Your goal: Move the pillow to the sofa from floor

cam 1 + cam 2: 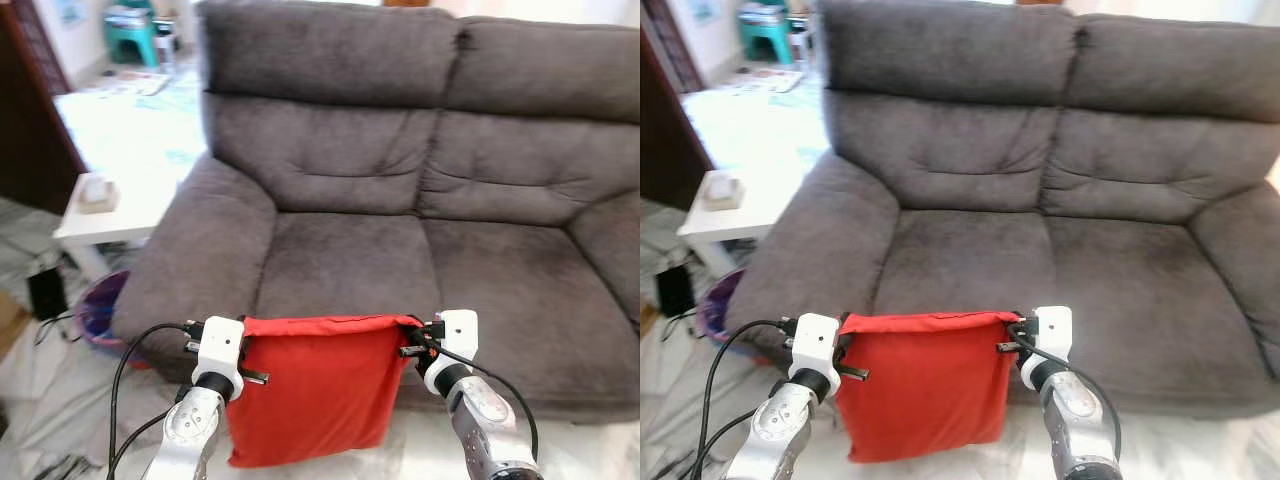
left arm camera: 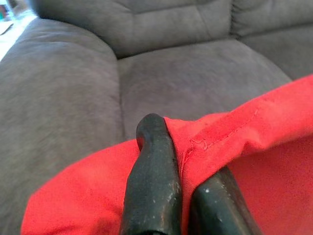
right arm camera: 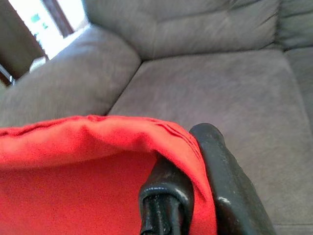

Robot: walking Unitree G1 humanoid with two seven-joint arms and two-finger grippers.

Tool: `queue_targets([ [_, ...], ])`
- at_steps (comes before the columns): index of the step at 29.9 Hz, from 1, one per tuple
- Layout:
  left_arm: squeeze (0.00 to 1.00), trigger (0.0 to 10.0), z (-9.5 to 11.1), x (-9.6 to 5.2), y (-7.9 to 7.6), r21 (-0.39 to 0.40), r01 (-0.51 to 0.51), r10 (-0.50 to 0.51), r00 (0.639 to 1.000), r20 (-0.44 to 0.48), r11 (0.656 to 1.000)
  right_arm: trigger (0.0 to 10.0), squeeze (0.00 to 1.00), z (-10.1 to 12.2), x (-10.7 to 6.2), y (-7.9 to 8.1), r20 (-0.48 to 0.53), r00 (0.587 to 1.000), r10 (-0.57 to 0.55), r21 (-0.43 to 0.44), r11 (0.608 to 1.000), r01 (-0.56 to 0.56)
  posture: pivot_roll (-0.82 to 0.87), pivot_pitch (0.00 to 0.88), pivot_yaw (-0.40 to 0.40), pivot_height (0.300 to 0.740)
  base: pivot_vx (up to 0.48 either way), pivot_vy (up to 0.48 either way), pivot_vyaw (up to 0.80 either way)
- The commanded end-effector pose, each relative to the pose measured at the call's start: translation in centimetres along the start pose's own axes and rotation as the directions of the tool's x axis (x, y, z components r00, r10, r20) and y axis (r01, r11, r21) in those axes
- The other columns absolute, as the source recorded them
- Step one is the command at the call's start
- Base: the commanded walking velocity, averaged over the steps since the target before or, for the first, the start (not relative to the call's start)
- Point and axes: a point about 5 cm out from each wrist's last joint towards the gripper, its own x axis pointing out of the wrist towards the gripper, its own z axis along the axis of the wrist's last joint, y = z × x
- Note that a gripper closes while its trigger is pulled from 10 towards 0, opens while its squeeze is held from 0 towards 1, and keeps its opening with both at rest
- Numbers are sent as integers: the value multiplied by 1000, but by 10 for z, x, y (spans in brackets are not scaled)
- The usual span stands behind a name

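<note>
The red pillow hung in the air in front of the sofa, held up by its two top corners. It was off the floor and not yet on the seat. Its top edge was about level with the front of the seat cushion, and the rest of it hung down flat in front of the sofa's base.

The left gripper had its two black fingers pinched tight on the pillow's top left corner, with the red cloth squeezed between them (you could see the stitched seam right beside one finger). The right gripper did the same on the top right corner, and its fingers were closed on a fold of the red cloth. Both silver arms reached up from below, one on each side of the pillow.

The sofa was dark grey and soft, with two seats and fat arms. The seat just behind the pillow had nothing on it.

To the robot's left, beside the sofa's arm, stood a small white tabletop with a little box on it. A purple basket sat on the floor under it, near a black thing with a cord. Far back in the room stood a green stool.
</note>
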Motion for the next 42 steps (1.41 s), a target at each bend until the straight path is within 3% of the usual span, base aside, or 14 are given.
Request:
queue_targets([
  [1,0,10000,14,5,7,5,-40,40,997,66,999,10000,0,12,-2,-10,57,998,-37,-5,999,38,147,81,17,740,0,0,-800],
  [5,0,10000,13,4,12,2,-47,46,997,62,999,10000,0,13,0,-7,63,997,-41,-13,999,42,147,82,37,740,0,0,-800],
  [13,0,10000,13,1,26,13,-102,101,994,52,995,10000,0,13,3,-3,86,996,-38,25,999,36,201,94,54,740,0,-141,0],
  [22,0,10000,14,2,26,21,-103,102,993,53,994,10000,0,11,2,-3,79,996,-32,6,999,32,197,100,47,740,0,-365,0],
  [25,0,10000,14,3,22,63,-87,84,995,52,994,10000,0,12,1,-7,73,997,-41,15,999,40,188,102,28,740,0,-399,0],
  [29,0,10000,15,3,20,24,-104,102,993,63,994,10000,0,14,2,-10,70,997,-37,1,999,37,174,103,20,740,0,-400,0],
  [34,0,10000,12,1,20,30,-97,95,994,52,995,10000,0,17,3,-10,81,996,-46,4,999,46,158,96,28,740,0,-398,0],
  [37,0,10000,8,0,22,77,-80,77,996,32,994,10000,0,16,2,-7,84,996,-36,-1,999,36,157,84,36,740,0,-398,0],
  [42,0,10000,12,3,25,63,-90,88,995,43,994,10000,0,14,1,-10,83,996,-43,5,999,43,156,74,40,740,0,-398,0],
])
